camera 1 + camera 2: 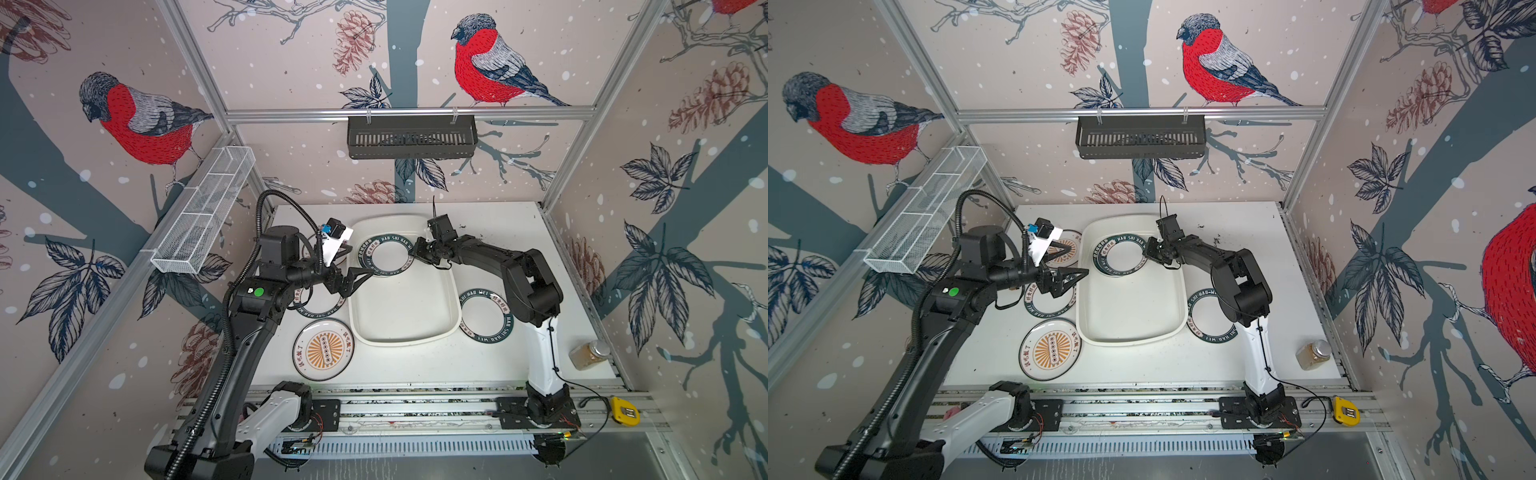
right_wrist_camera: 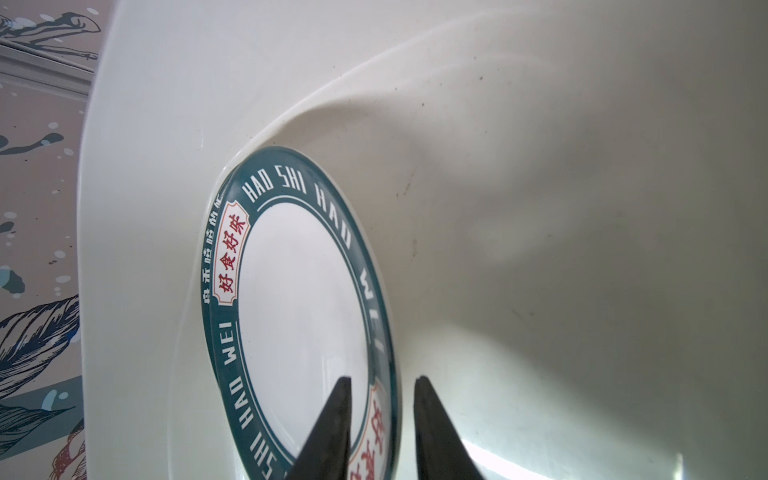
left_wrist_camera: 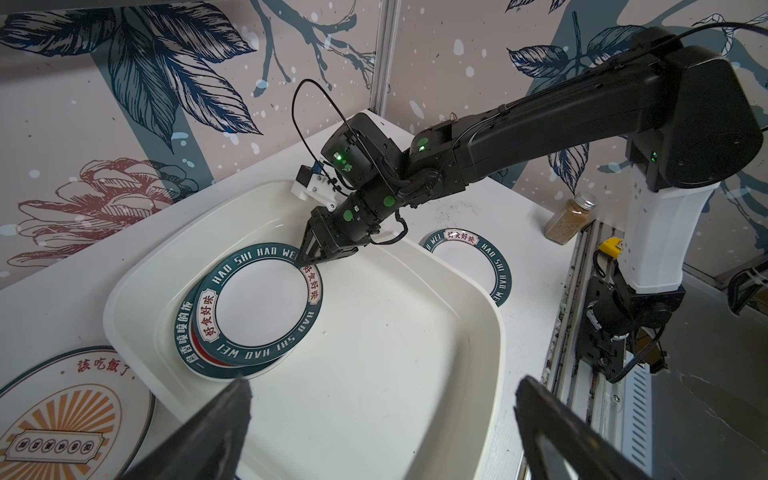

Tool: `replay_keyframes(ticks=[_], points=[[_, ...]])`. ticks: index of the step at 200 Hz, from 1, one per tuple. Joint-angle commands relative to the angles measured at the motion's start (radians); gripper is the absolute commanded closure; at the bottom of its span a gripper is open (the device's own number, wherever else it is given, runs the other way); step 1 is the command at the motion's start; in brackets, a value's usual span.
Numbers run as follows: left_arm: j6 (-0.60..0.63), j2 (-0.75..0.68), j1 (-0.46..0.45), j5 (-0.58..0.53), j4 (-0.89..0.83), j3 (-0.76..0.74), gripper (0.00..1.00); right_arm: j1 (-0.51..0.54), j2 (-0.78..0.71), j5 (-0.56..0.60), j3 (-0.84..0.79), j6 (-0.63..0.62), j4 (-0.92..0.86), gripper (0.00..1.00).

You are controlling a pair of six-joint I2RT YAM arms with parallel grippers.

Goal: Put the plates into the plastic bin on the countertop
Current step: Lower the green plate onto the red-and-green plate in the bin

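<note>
Both top views: green-rimmed plate [image 1: 386, 257] lies in the plastic bin [image 1: 405, 307] on the table [image 1: 498, 232]; other plates [image 1: 486, 316] sit outside. Left wrist: we see a second plate [image 3: 187, 332] underneath, and the left gripper [image 3: 384, 380] jaws wide apart, empty. Right wrist alone: right gripper [image 2: 382, 380] jaws parted astride the rim; withdrawing crooked could snag it.

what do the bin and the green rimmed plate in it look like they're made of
bin: likely white plastic, smooth, slightly glossy, with moulded rounded corners and a rolled rim. green rimmed plate: glossy, light glinting on its printed rim; ceramic or melamine, cannot tell which.
</note>
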Motion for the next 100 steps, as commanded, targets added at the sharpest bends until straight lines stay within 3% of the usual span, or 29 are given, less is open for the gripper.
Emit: replay_keyframes(ticks=[1,100], points=[[0.002,-0.005,0.001,0.014,0.001,-0.001,0.02,0.003,-0.005,0.039,0.014,-0.011,-0.015,0.69],[-0.001,-0.004,0.000,0.020,0.005,-0.003,0.02,0.019,-0.011,0.081,0.047,-0.051,-0.079,0.67]])
